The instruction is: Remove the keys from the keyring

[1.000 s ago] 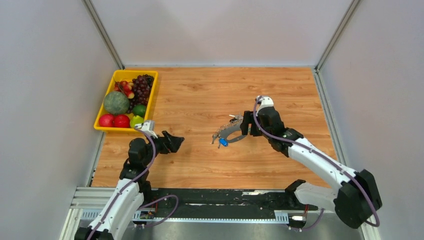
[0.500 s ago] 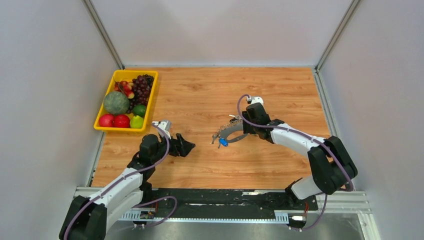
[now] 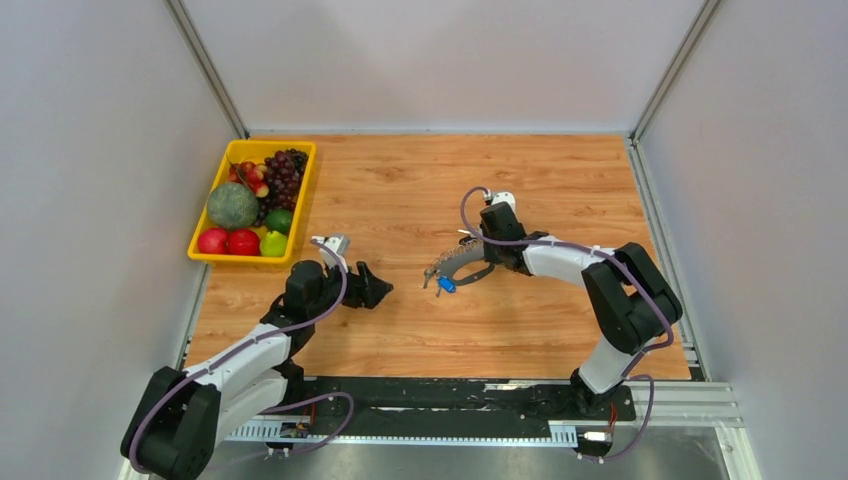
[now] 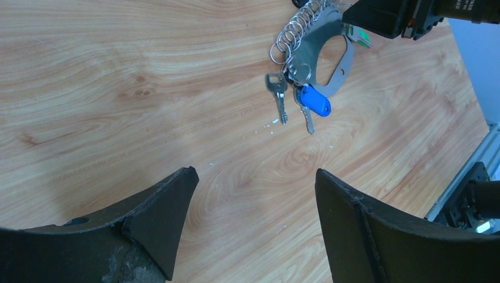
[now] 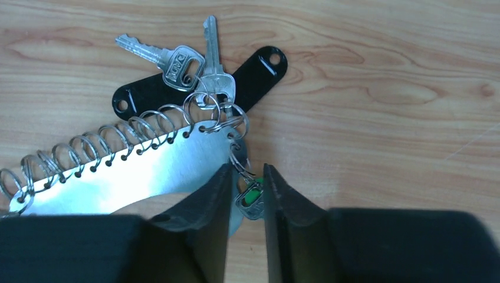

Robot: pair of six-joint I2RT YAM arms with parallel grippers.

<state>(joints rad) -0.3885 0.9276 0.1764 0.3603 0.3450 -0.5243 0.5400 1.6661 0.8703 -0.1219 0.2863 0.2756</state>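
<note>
Grey flat oval metal keyring (image 5: 135, 177) with small silver keys (image 5: 177, 65), in the middle of the wooden surface (image 3: 560, 170).
The right jaws are nearly closed around the green-headed key (image 5: 252, 192), but I cannot tell if they grip it; the left jaws stand wide open, empty.

Left gripper (image 4: 255, 174) fingers are standing wide apart. Bare table (image 4: 118, 88) is running between them and straight ahead, nothing blocking. First obstacle is lying ahead and slightly right of the fingertips: keys (image 4: 312, 105) hanging off the keyring (image 4: 315, 41). The right gripper (image 3: 483, 252) is sitting on its far end, closing that side off.

Right fingers (image 5: 215, 191) are leaving only a narrow slot. A green key head (image 5: 253, 194) is filling most of it; can't tell if the pads are touching it. Beyond those fingertips, ring coils (image 5: 118, 138), silver keys (image 5: 180, 63) and a black tag (image 5: 256, 68) are crowding the table.

Fruit tray (image 3: 255, 145) is sitting well behind and left of the left fingers.
</note>
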